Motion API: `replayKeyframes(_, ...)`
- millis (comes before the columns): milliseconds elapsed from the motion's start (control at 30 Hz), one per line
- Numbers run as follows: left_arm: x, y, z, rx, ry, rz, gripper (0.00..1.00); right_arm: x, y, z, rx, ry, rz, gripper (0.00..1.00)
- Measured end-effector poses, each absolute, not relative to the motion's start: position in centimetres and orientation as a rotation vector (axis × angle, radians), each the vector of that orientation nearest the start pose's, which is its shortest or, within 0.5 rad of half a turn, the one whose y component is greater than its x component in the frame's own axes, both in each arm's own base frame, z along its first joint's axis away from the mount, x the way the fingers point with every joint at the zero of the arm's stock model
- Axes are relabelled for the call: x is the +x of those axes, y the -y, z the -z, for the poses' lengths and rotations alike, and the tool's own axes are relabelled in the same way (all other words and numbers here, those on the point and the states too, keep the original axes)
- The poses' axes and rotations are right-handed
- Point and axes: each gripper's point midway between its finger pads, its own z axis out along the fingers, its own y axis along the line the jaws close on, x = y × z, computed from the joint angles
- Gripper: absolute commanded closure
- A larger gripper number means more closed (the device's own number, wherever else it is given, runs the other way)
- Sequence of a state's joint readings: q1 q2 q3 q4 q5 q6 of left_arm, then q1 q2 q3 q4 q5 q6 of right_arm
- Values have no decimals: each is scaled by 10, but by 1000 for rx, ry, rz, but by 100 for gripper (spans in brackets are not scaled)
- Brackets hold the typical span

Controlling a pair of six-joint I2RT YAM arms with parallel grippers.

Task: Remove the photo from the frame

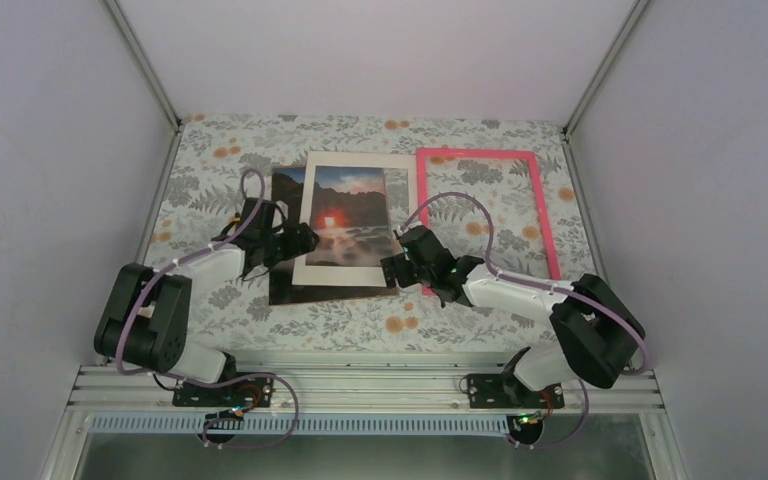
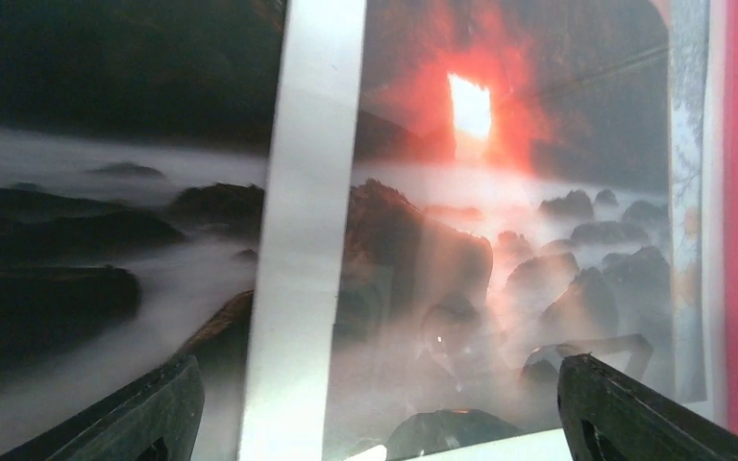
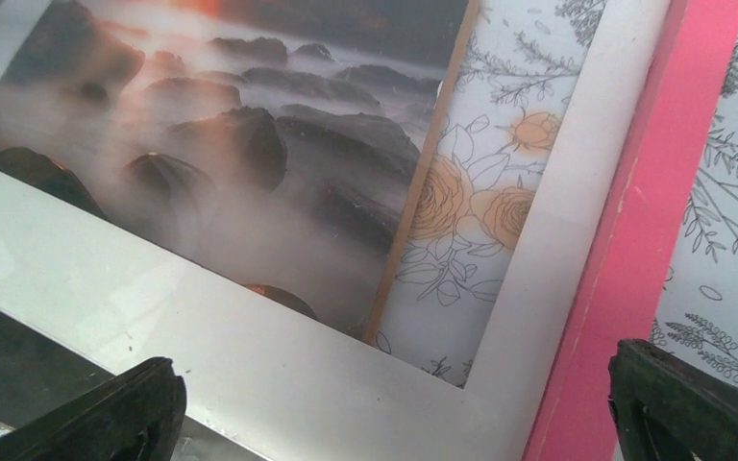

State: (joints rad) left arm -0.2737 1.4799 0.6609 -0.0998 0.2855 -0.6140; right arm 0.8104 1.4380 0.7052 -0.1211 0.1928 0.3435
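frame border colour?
The frame has a thin bright pink border, seen best in the top external view.

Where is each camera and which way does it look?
Top external: high behind, looks down on the table; arms, left hand, right hand show.
Left wrist: on left arm, looks down at photo and white mat; fingertips show.
Right wrist: on right arm, looks at mat corner, pink frame; fingertips show.
Shared: both wrists see photo, mat, frame.

Lab robot cell, not a home: plain white panel walls [image 1: 30, 150], aluminium extrusion posts [image 1: 145, 62], metal mounting rail [image 1: 360, 385] along the floral-covered bench [image 1: 360, 325] edge.
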Motion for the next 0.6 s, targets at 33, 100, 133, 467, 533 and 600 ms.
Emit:
replayKeyframes(33, 326, 138, -52, -325, -2556, 705, 7, 277, -243, -75, -473, -2374, -300, 0)
replayKeyframes(100, 326, 129, -59, -349, -2536, 693, 6, 277, -243, -78, -469, -2364, -304, 0)
replayKeyframes(133, 326, 124, -63, -363, -2523, 684, 6, 277, -243, -79, -468, -2361, -306, 0)
replayKeyframes(467, 307, 79, -60, -489, -2513, 572, 4, 276, -242, -77, -470, -2360, -310, 0)
replayKeyframes(533, 302, 77, -54, -495, -2532, 557, 4, 275, -241, -75, -472, -2365, -308, 0)
replayKeyframes(600, 299, 77, -48, -498, -2549, 550, 4, 274, -240, -73, -473, -2367, -307, 0)
